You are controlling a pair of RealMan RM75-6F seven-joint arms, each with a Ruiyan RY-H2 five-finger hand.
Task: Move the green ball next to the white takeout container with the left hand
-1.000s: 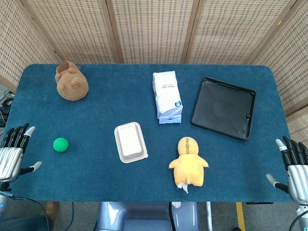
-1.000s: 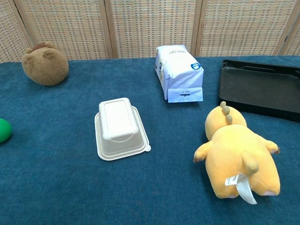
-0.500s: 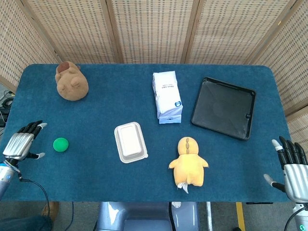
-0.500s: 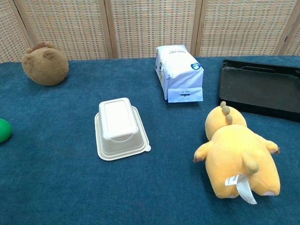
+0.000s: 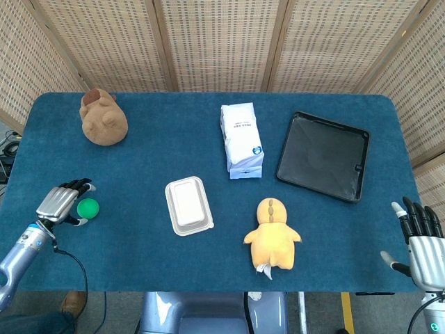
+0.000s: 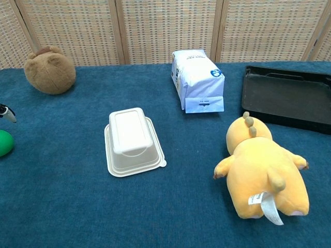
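The green ball (image 5: 88, 208) lies on the blue table at the left; the chest view shows it cut off at the left edge (image 6: 4, 143). My left hand (image 5: 61, 202) hovers right beside and partly over the ball, fingers apart around it, without a visible grip. One fingertip (image 6: 5, 112) of that hand shows in the chest view above the ball. The white takeout container (image 5: 188, 205) sits upside down mid-table, well to the ball's right, also in the chest view (image 6: 132, 141). My right hand (image 5: 421, 239) is open off the table's front right corner.
A brown plush (image 5: 103, 118) sits at the back left. A white bag (image 5: 241, 140) lies behind the container, a black tray (image 5: 323, 156) at the right, and a yellow plush (image 5: 272, 234) near the front edge.
My left hand has moved right and inward from the table's left edge, reaching the green ball. The ball and the right hand have stayed put.
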